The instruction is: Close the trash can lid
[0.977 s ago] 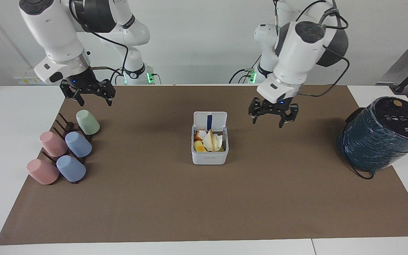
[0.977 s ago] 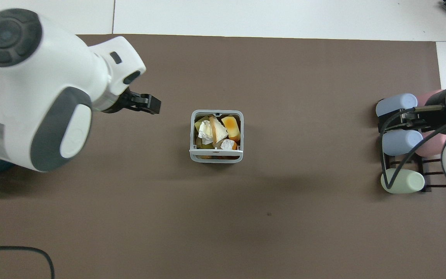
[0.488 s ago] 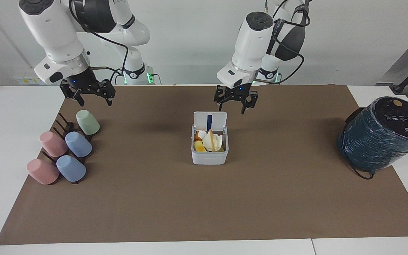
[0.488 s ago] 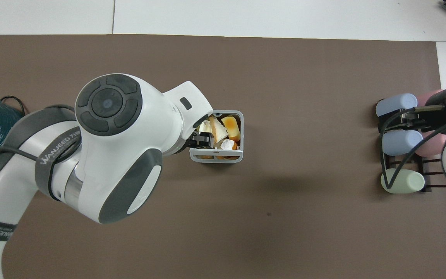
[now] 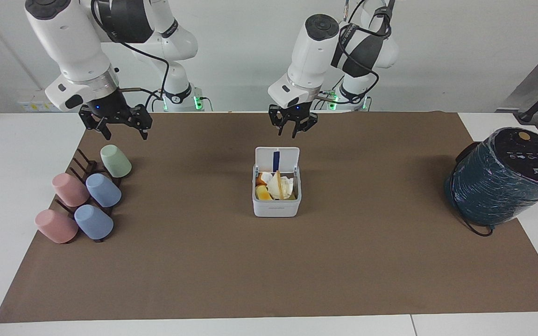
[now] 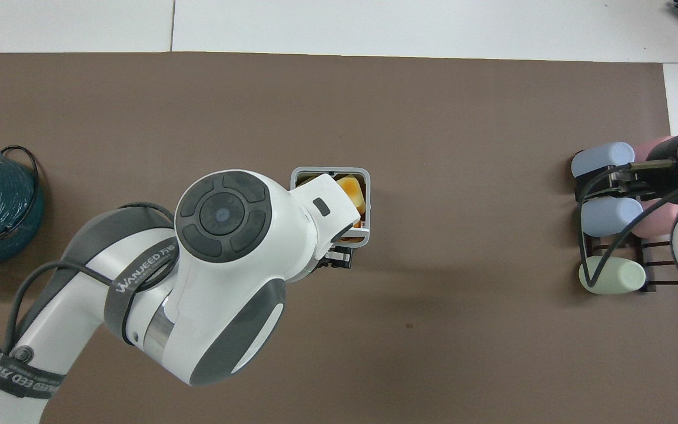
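Observation:
The white trash can (image 5: 276, 205) stands mid-mat, full of crumpled paper and orange scraps. Its lid (image 5: 277, 158) stands upright on the edge nearest the robots, with the blue strip on the inner face showing. My left gripper (image 5: 293, 132) is open and empty. It hangs over the mat by the lid's outer face, above the lid's top edge, and does not touch it. In the overhead view the left arm covers most of the can (image 6: 364, 176), and only the gripper's tip (image 6: 339, 259) shows by the lid. My right gripper (image 5: 124, 133) waits open over the cup rack.
A dark rack with several pastel cups (image 5: 103, 190) lies at the right arm's end of the mat and also shows in the overhead view (image 6: 607, 215). A large dark teal wrapped cylinder (image 5: 502, 182) stands at the left arm's end, with a black cable at its base.
My left arm has swung from the teal cylinder's side toward the mat's middle and now hangs by the lid's outer face. The can, the lid and the right arm have not moved.

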